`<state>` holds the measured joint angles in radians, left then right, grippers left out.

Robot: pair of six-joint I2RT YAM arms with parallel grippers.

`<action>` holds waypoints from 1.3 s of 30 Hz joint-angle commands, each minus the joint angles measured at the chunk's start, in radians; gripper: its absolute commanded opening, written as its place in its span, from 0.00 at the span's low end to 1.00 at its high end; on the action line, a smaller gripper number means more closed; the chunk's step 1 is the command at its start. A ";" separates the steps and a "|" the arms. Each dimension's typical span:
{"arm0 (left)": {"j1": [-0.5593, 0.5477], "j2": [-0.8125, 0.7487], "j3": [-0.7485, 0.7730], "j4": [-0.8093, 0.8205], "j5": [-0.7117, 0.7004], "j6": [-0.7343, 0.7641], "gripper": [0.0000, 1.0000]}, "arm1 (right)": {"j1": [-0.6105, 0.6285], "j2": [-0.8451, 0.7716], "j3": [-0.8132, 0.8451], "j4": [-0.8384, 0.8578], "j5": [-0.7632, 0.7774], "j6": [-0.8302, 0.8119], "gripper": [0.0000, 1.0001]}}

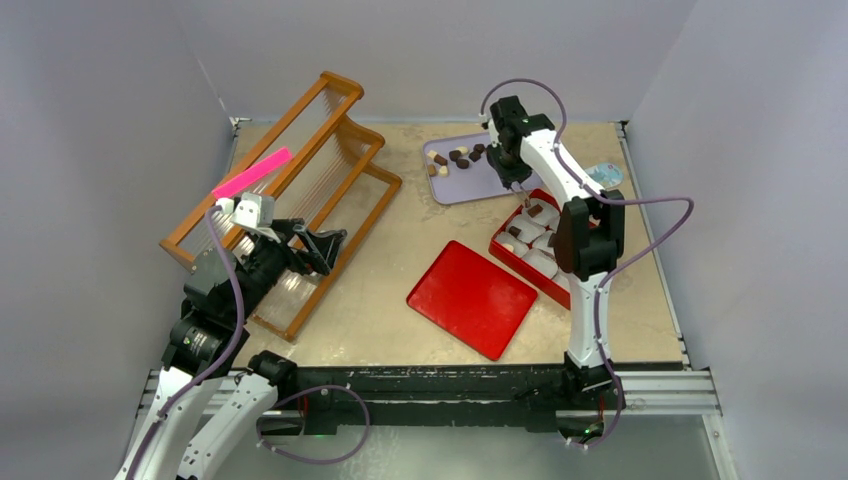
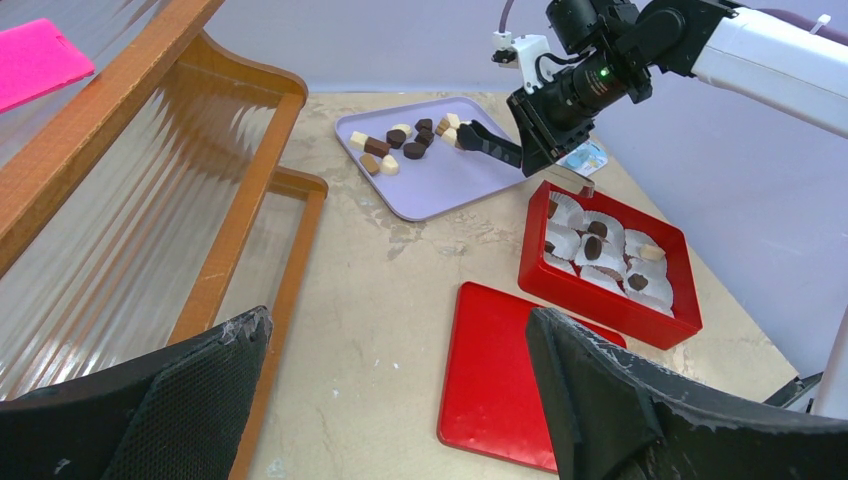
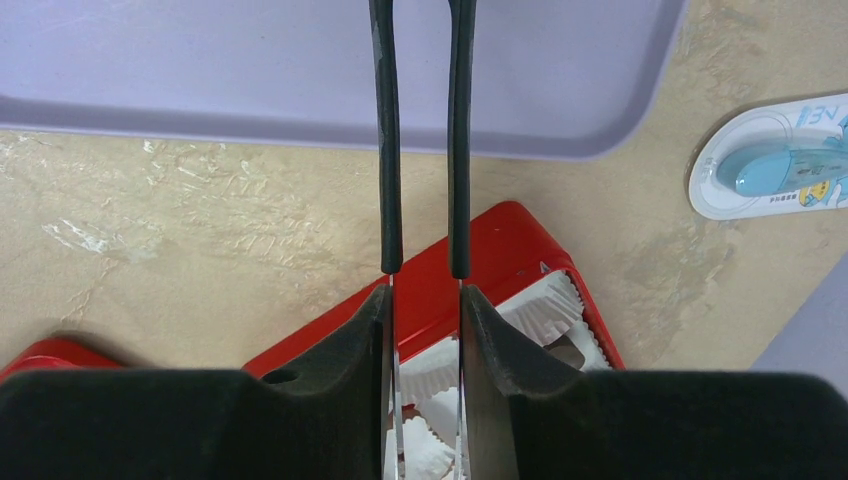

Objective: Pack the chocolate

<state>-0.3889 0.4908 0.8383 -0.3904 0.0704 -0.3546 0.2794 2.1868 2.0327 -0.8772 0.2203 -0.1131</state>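
Observation:
Several dark, mid-brown and cream chocolate pieces (image 1: 455,158) lie on a lavender tray (image 1: 480,185) at the back, also in the left wrist view (image 2: 405,140). A few more chocolates (image 2: 593,245) sit in white paper cups inside the red box (image 1: 520,262). The flat red lid (image 1: 472,298) lies on the table beside the box. My right gripper (image 1: 512,175) is shut on thin metal tweezers (image 3: 388,150), held between the tray's near edge and the box's far corner. The tweezer arms stand apart. My left gripper (image 2: 400,330) is open and empty, raised at the left.
A wooden rack (image 1: 300,170) with clear ribbed panels stands at the left, with a pink strip (image 1: 252,172) on it. A small blue-and-white packet (image 1: 604,175) lies at the back right. Grey walls close in the table on three sides.

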 commanded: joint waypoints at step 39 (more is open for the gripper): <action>-0.015 -0.010 0.002 0.012 0.017 0.011 0.97 | 0.028 -0.865 -0.693 -0.182 0.010 0.451 0.29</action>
<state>-0.3962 0.4885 0.8383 -0.3901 0.0753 -0.3546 0.3058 1.4239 1.4094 -0.9554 0.1738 0.2237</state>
